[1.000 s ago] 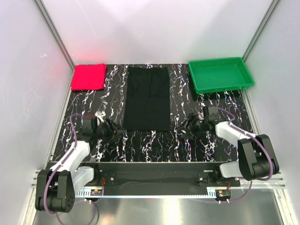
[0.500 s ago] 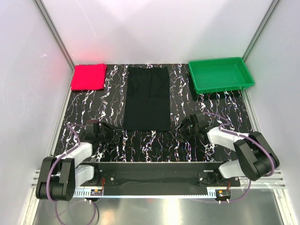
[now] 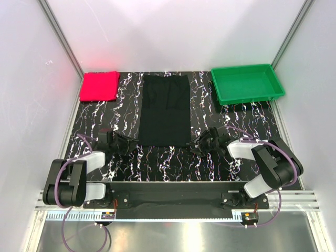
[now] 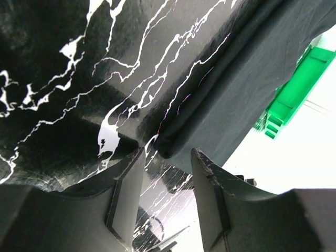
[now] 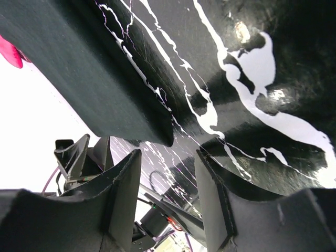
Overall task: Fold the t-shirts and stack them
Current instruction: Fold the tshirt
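Black t-shirt [image 3: 167,110] lying flat mid-table, left gripper [image 3: 127,144] at its seven o'clock corner, right gripper [image 3: 198,144] at five, both jaws parted, clasping nothing, red t-shirt [image 3: 99,86] at ten o'clock, green tray [image 3: 247,83] at two

- On the table [image 3: 168,157], the middle t-shirt [image 3: 166,110] lies flat, running from far to near.
- The folded t-shirt [image 3: 98,86] sits in the far left corner, and the tray [image 3: 247,83] in the far right.
- My left gripper [image 3: 127,144] is at the middle t-shirt's near left corner, and my right gripper [image 3: 199,144] at its near right corner.
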You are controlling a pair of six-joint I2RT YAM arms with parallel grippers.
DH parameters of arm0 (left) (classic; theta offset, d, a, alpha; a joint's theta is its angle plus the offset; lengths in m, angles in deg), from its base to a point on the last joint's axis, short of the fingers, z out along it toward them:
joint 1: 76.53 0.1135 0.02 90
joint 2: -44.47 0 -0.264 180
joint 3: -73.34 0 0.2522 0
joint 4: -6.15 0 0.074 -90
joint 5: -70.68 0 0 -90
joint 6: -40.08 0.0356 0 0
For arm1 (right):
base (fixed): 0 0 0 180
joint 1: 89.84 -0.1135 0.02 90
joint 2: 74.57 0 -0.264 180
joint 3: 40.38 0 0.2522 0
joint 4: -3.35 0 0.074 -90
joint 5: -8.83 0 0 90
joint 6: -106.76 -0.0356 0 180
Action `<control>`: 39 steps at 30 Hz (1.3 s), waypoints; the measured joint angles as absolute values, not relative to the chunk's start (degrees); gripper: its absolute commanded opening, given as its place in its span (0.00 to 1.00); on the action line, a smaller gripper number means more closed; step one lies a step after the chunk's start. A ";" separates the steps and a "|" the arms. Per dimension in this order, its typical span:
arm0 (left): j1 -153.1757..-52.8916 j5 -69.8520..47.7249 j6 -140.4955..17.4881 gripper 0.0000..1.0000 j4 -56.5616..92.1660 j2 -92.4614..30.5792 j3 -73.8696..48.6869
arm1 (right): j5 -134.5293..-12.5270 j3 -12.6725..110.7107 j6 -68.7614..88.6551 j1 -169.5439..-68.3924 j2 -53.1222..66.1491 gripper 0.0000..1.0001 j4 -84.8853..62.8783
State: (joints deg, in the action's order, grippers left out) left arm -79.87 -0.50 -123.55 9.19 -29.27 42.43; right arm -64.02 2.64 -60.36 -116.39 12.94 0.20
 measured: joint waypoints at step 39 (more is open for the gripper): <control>-83.50 -1.76 -126.52 0.40 12.84 -34.76 37.25 | -64.20 3.93 -66.04 -116.58 18.03 0.48 6.50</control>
State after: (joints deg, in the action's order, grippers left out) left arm -83.50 -1.76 -126.52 12.84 -34.76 37.25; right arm -64.20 3.93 -66.04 -116.58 18.03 6.50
